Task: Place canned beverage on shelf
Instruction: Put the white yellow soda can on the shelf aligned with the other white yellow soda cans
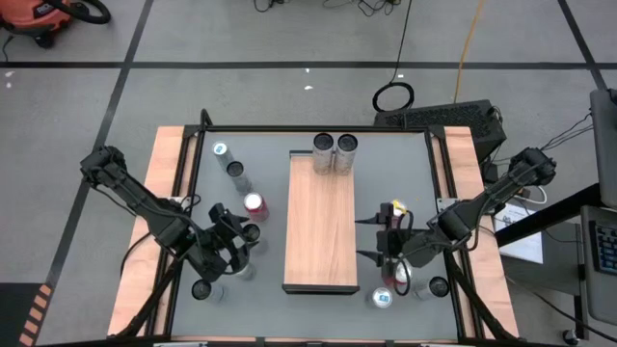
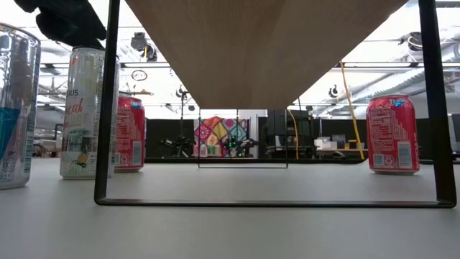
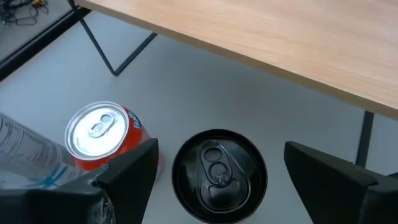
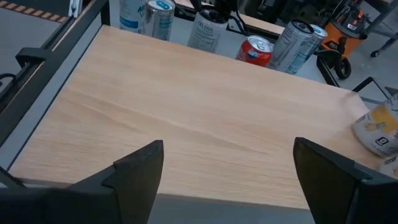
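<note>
The shelf, a light wood board on thin black legs, stands mid-table. Two silver cans stand on its far end. My left gripper hangs open left of the shelf. In its wrist view its fingers stand on either side of an upright black-topped can, apart from it. A red can stands just outside one finger. My right gripper is open at the shelf's right edge. It looks across the bare board with nothing between its fingers.
More cans stand on the table left of the shelf and near the front left. On the right are two red cans and two near the front. The board's near half is bare.
</note>
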### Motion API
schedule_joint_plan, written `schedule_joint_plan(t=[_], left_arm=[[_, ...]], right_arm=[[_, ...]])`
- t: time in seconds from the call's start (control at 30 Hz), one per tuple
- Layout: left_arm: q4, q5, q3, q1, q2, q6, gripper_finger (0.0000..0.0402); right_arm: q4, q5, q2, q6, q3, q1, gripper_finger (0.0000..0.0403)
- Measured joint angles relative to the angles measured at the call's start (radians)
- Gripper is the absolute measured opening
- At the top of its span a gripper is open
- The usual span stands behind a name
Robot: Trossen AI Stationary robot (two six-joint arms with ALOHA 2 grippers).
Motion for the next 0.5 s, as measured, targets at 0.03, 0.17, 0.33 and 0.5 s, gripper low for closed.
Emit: schedule_joint_plan(t=[0.03,0.17,0.33,0.5], left_arm=[[0.000,0.000,0.000,0.003,0.005,-0.012,0.0342],[0.000,0.013,0.000,0.007,0.033,-0.014,0.0342],[0.005,0.028,0.000,0.006,0.074,-0.032,0.0342],[0.002,0.033,0.000,0.022,0.113,-0.052,0.0342]], right_arm=[[0.000,0.000,0.000,-0.001,0.000,0.000,0.0304],[0.000,0.000,0.000,-0.012,0.000,0.000,0.0304],[0.003,0.000,-0.001,-0.020,0.000,0.000,0.0304],[0.003,0.000,-0.001,-0.020,0.000,0.000,0.0304]])
